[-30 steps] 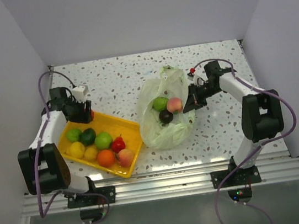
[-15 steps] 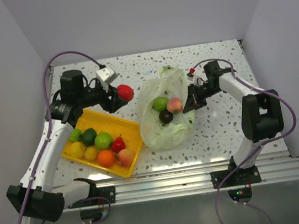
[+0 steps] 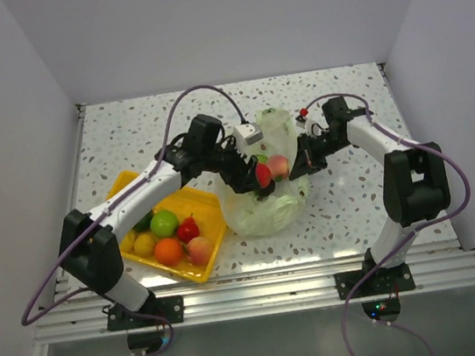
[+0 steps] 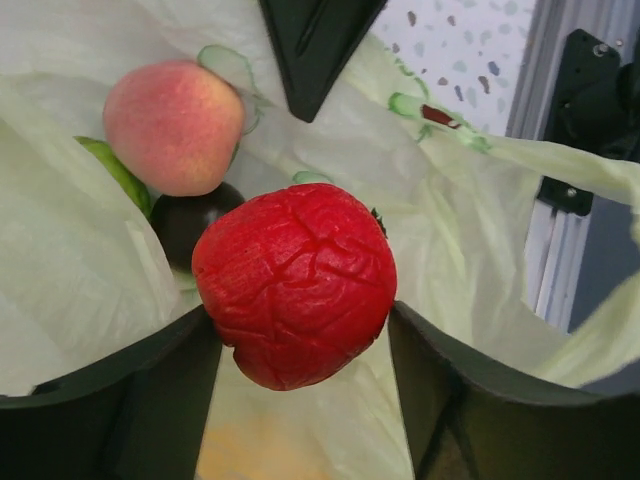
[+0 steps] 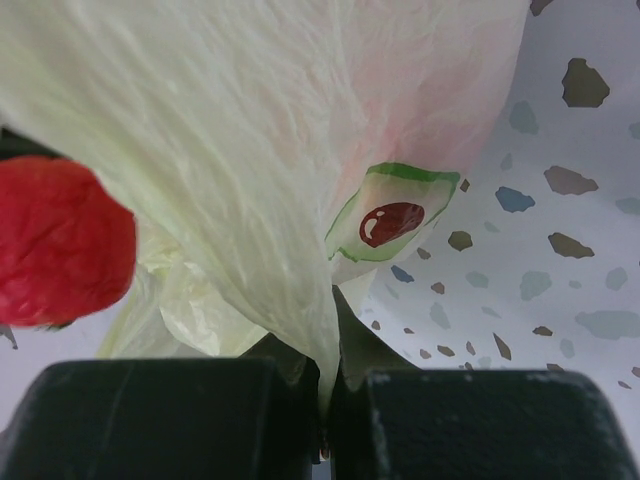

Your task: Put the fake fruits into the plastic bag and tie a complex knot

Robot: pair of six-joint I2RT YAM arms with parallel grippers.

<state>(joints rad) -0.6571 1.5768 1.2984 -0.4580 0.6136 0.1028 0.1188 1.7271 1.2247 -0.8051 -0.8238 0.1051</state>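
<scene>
Red fruit [image 4: 295, 285] clamped between fingers of left gripper [image 4: 300, 340], over open mouth of plastic bag [image 3: 256, 213] at table centre. Peach [image 4: 173, 125], dark purple fruit [image 4: 188, 218] inside bag. Right gripper [image 5: 328, 400] pinched shut on bag's right rim. Yellow tray [image 3: 202, 208] with remaining fruits [image 3: 165, 223] to left, nearer.

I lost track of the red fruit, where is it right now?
Top view: the red fruit sits mid-table in the left gripper, over the open mouth of the plastic bag, just left of the peach inside.
</scene>
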